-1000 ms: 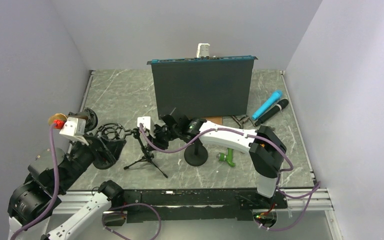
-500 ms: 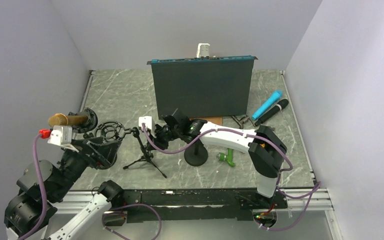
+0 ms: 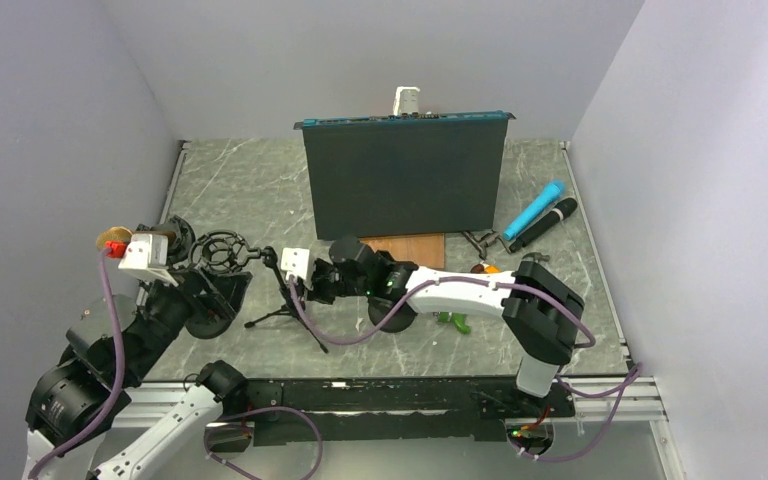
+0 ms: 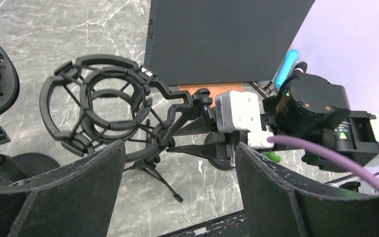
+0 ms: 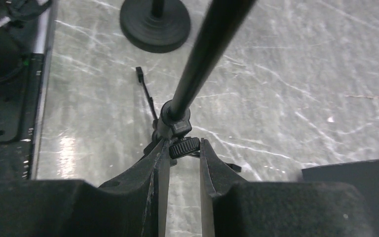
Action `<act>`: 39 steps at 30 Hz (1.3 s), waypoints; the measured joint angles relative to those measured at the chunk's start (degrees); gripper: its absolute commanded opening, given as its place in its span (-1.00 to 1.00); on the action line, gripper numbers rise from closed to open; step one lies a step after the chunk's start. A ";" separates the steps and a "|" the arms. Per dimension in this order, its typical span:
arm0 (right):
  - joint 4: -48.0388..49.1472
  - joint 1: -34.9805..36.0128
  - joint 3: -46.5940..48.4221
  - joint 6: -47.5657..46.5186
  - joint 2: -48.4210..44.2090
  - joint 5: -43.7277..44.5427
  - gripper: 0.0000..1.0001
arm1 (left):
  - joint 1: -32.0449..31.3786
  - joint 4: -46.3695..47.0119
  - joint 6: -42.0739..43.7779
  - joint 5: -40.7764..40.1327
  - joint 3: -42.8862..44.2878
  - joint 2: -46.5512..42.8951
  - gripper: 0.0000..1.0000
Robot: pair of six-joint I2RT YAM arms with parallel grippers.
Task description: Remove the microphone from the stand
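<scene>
Over the grey marbled table (image 3: 240, 190), the right gripper (image 5: 180, 144) is pinched tight on the stand (image 5: 205, 49) at its knurled joint. The left gripper (image 4: 177, 153) gapes wide, holding nothing; the empty shock mount (image 4: 98, 101) sits just ahead between its fingers. The gold-headed microphone (image 3: 112, 238) lies outside those jaws, beside the left wrist

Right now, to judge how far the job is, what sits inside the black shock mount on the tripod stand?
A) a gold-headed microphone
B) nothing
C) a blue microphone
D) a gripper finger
B: in the left wrist view the rings of the shock mount on the tripod stand are empty, with bare table showing through them.
</scene>
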 measured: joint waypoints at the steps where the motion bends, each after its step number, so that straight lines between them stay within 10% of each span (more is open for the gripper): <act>1: 0.79 0.44 -0.50 -0.61 -0.11 1.44 -1.00 | 0.00 -0.09 -0.11 -0.22 -0.31 0.02 0.70; 25: 33.27 17.20 -13.31 -36.70 5.33 51.28 -1.00 | 0.00 0.39 -0.55 -0.37 -1.14 0.17 0.70; 39: 16.33 18.34 -10.40 -31.06 3.13 55.95 0.43 | 0.00 0.37 -0.55 -1.25 -1.11 -1.07 0.72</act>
